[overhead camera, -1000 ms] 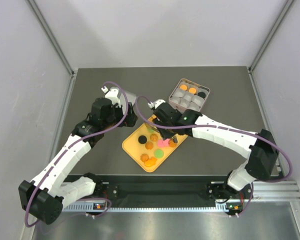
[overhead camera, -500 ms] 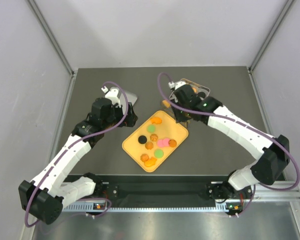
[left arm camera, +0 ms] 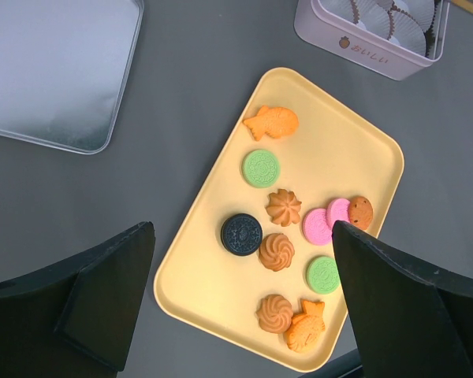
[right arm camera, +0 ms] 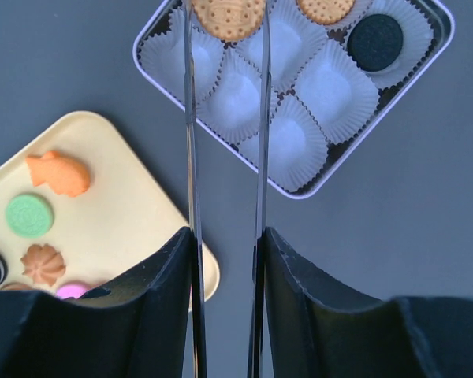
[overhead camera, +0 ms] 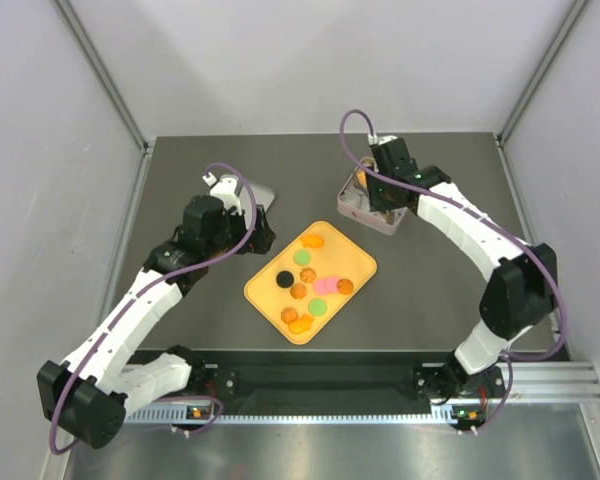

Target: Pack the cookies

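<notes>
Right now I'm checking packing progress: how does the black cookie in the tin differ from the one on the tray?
The packed black cookie sits in a white paper cup; the loose black cookie lies bare. The packed one fills a corner of the tin; the loose one lies on the tray among other cookies. Both are round and dark.

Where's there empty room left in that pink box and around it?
In the tin, paper cups toward the tray are bare; the far edge holds a black cookie and two orange ones. Bare table lies between tin and tray, and between tray and lid. The tray is crowded.
</notes>
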